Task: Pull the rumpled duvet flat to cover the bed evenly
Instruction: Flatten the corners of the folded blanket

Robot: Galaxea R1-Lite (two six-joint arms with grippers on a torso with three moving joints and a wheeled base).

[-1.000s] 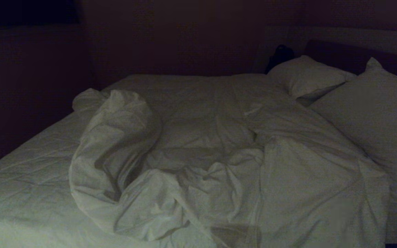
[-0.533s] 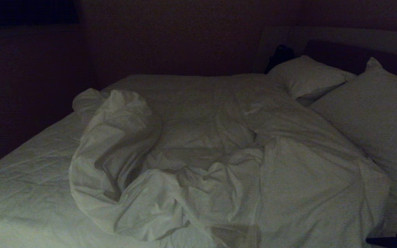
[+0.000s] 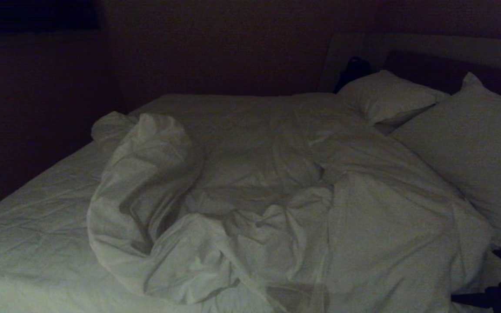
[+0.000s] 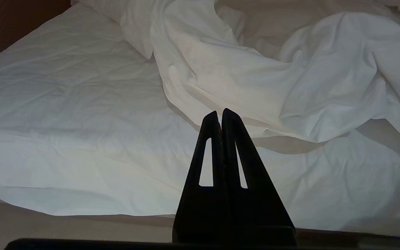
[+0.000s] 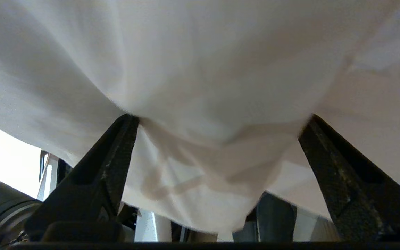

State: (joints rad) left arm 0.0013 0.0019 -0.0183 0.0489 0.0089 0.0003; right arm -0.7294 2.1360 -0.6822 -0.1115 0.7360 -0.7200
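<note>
while the duvet point(image 3: 250, 208) lies bunched on the bed point(image 3: 28, 217), the right tool point(image 5: 217, 121) stands wide open at its near right corner, holding nothing; the left tool point(image 4: 221, 113) is closed and empty.

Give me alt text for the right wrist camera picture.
The right gripper stands wide open with its two black fingers pressed up against a hanging fold of the white duvet, which fills the view and sags between them.

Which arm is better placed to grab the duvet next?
The right. Its gripper is open, with the duvet's hanging edge bulging between the fingers at the bed's near right corner. The left gripper is shut, short of the duvet.
</note>
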